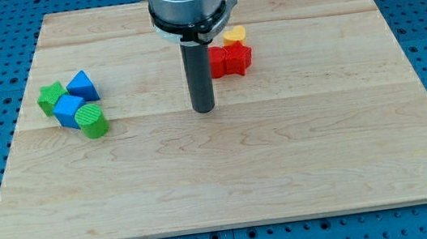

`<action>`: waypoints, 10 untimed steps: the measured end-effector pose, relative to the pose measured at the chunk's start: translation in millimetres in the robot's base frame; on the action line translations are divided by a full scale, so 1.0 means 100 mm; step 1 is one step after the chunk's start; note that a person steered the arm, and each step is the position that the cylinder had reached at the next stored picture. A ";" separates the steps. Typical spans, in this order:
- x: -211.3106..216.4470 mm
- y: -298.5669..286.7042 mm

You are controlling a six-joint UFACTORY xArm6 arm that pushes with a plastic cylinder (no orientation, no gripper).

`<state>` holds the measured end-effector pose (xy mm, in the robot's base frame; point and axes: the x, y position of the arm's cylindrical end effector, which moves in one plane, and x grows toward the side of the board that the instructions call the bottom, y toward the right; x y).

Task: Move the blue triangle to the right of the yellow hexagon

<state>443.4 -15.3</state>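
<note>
Camera view: my tip [204,109] sitting mid-table [301,166], no claw showing, state n/a. Blue triangle [83,86] lying far at view's left w/ green star [50,97], blue cube [69,111], green cylinder [94,120]. Yellow heart [235,34] sitting behind red block [231,59], view's top.

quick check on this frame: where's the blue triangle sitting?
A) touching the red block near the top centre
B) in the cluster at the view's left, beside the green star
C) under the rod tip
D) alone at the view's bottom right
B: the blue triangle sits in the left cluster, right next to the green star and above the blue cube, well to the view's left of my tip.
</note>
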 end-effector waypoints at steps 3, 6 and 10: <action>-0.41 -0.06; -1.58 -0.39; -1.99 -1.34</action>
<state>244.7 -149.4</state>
